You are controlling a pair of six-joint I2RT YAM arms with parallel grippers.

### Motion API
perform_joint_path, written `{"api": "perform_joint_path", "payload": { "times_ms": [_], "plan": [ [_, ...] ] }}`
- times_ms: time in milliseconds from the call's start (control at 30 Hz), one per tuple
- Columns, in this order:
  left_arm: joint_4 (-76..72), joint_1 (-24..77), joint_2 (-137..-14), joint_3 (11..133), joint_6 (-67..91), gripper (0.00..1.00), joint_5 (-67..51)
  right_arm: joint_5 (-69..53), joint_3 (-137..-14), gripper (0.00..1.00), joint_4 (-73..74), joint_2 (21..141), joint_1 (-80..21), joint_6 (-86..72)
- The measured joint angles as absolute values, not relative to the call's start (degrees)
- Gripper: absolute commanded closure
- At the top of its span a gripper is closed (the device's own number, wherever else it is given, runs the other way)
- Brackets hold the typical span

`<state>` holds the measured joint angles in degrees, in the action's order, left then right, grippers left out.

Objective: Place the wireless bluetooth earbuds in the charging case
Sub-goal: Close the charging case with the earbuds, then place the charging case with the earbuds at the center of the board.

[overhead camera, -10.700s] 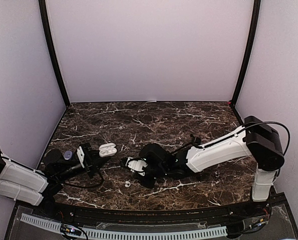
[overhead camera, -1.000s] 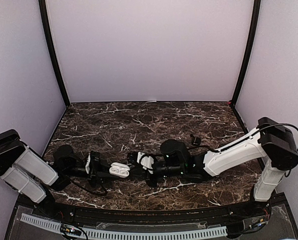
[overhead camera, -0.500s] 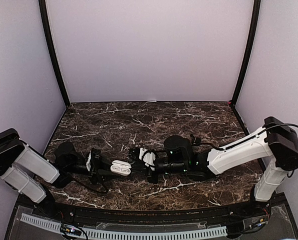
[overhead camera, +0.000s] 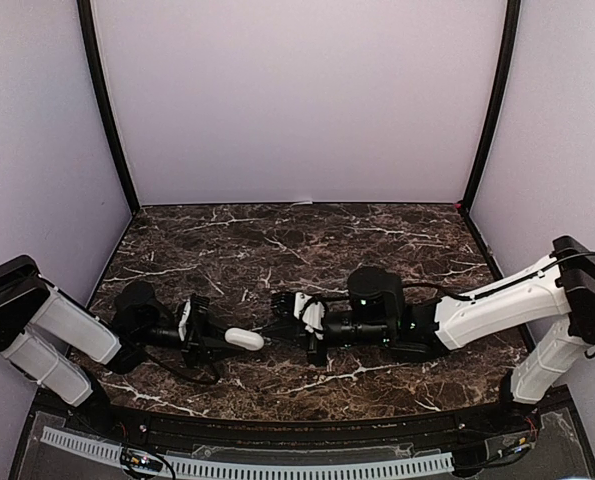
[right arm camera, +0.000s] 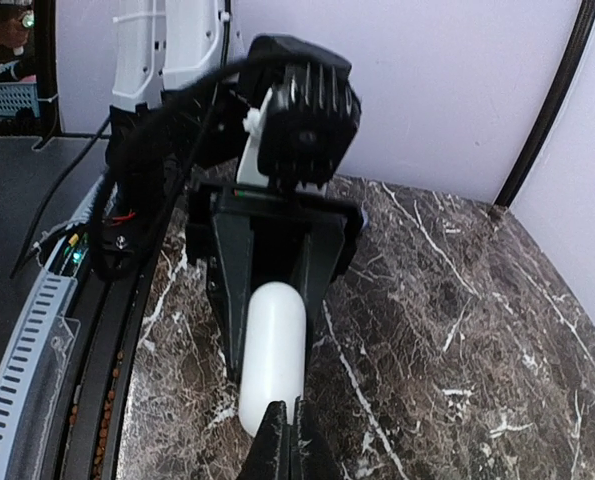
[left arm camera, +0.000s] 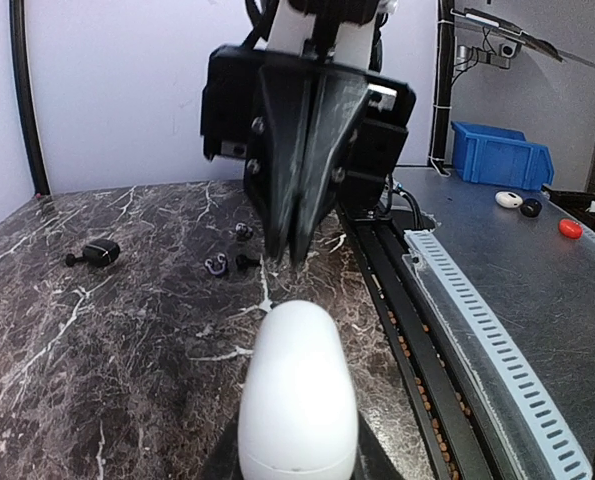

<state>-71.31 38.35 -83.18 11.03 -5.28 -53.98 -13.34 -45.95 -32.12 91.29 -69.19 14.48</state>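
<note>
On the left I see my left arm (overhead camera: 67, 335) lying low over the dark marble table (overhead camera: 277, 240), reaching toward the middle. My left gripper (overhead camera: 217, 337) is squeezing the white charging case (overhead camera: 244, 340) from both sides. The case lies flat in its fingers (right arm camera: 232, 290). Its round end sticks out and points at the other gripper. The lid of the case is closed, so I cannot see inside it, and I cannot see any white buds. Just to the right of the case is my right gripper (left arm camera: 295, 250). Its two fingers are pressed tight together and hold nothing. The tip points at the round end of the case and sits very near it, with a small gap in the left wrist view. My right arm (overhead camera: 497, 305) stretches away to the right side. A small dark thing (overhead camera: 390, 278) lies on the table behind that arm, and two tiny dark bits (left arm camera: 232, 262) lie near it. I cannot tell if they are buds.
</note>
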Motion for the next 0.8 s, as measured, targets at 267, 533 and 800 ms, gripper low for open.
{"api": "perform_joint_path", "payload": {
  "times_ms": [267, 533, 800],
  "plan": [
    [-70.00, 38.35, -83.46, 11.03, -5.13, 1.00, -53.49, -13.23, -44.12, 0.95, -35.59, 88.09, -69.28, 14.48],
    [-69.71, 38.35, -83.46, 11.03, -4.99, 1.00, -53.30, -11.73, -40.21, 0.85, -35.59, 82.96, -69.28, 12.67],
    [-69.17, 38.35, -84.99, 11.70, -2.87, 1.00, -51.13, -2.39, -34.17, 0.65, -37.85, 78.65, -69.28, 10.57]
  ]
}}
